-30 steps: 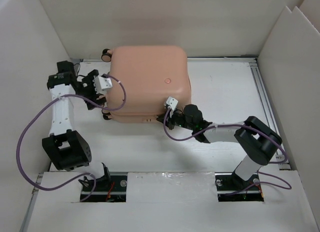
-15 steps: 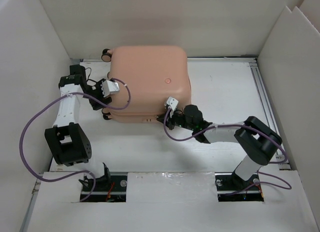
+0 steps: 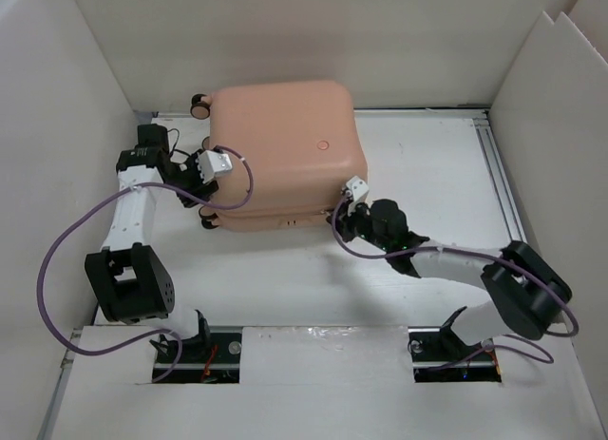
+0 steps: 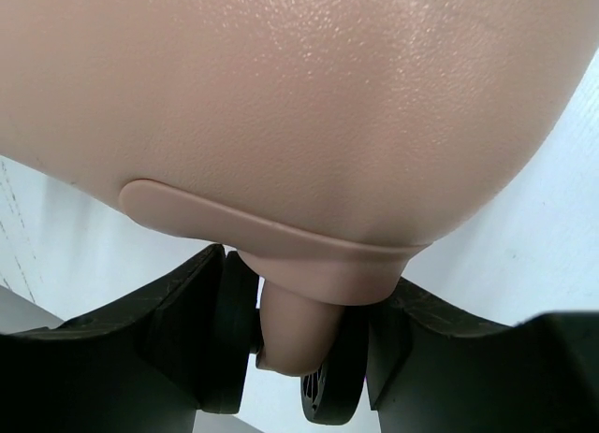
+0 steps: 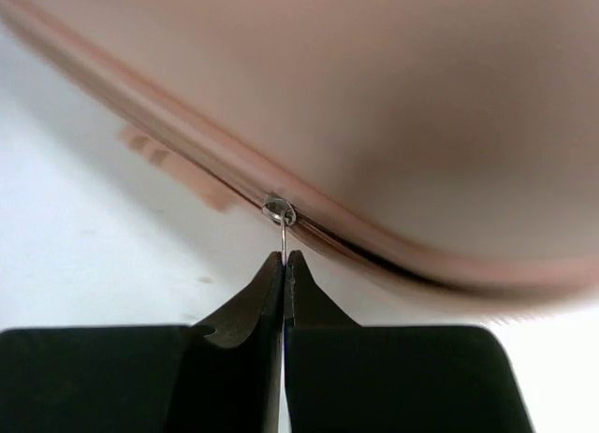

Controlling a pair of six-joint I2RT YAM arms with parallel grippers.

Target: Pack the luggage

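Right pincer [image 5: 284, 260] is pinched shut on the zipper pull [image 5: 282, 235], likely to run the zip. Left pincer [image 4: 304, 288] clamps a caster [image 4: 292, 335], bracing the closed luggage [image 3: 285, 145] lying flat on the surface [image 3: 427, 164], far left.

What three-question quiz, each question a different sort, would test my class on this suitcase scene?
1. True or false: the luggage lies wide open.
2. What does the right pincer pinch? A) the zipper pull B) a strap C) nothing
3. Short answer: what sits between the left pincer fingers?
Key: 1 false, it is closed. 2 A. 3 a caster wheel.
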